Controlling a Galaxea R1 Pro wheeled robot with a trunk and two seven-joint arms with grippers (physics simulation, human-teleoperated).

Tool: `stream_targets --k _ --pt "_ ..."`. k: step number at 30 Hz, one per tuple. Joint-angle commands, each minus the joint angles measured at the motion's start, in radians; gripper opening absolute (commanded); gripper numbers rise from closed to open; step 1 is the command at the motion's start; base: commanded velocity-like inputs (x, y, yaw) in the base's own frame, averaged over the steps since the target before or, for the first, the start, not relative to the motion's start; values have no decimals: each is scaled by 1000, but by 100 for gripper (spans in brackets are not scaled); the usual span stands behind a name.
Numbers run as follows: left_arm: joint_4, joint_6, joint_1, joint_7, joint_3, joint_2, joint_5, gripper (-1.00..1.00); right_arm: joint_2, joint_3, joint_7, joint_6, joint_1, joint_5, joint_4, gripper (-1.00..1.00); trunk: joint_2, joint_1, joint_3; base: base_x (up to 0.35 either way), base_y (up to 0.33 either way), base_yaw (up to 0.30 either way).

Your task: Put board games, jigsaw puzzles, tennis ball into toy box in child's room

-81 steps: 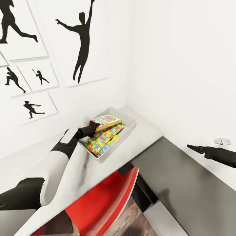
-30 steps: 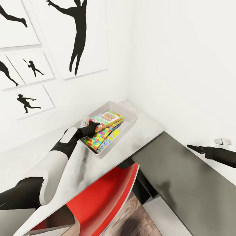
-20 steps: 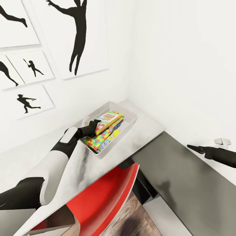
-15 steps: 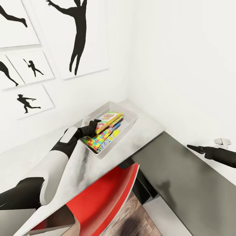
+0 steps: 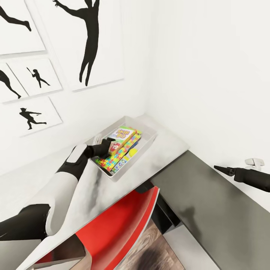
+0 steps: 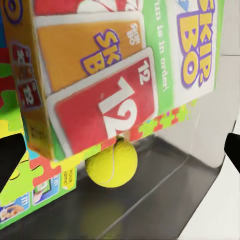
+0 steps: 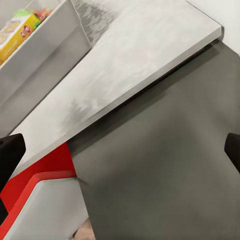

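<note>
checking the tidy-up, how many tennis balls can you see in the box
1. The tennis ball lies in the grey box, tucked under the edge of the jigsaw and SKIP-BO game. Others may be hidden beneath.

Head high over table [image 5: 165, 150]; wrists close

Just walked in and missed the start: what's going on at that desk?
The robot is tidying toys into the shallow light grey toy box on the light grey table. Its left gripper is at the printed SKIP-BO board game box, which lies on a multicoloured jigsaw slab in the box, beside the small yellow-green tennis ball. The right gripper hangs open over the dark grey cabinet top.
</note>
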Motion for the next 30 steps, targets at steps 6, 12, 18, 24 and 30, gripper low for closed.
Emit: stream_targets --k 6,12,18,24,30 --pt "-93 36 10 193 4 -1 137 100 0 -1 8 7 -1 7 -1 100 -2 1 -2 0 0 0" --pt "-177 46 33 289 1 -2 230 100 0 -1 8 7 -1 7 -1 100 -2 1 -2 0 0 0" --pt "-240 50 49 328 -1 -3 287 100 0 -1 8 7 -1 7 -1 100 -2 1 -2 0 0 0" --pt "-282 51 54 337 -2 -4 305 100 0 -2 8 7 -1 7 -1 100 -2 1 -2 0 0 0" --pt "-363 54 64 353 -4 -4 354 100 1 -6 9 7 -1 6 0 100 -2 1 -2 0 0 0"
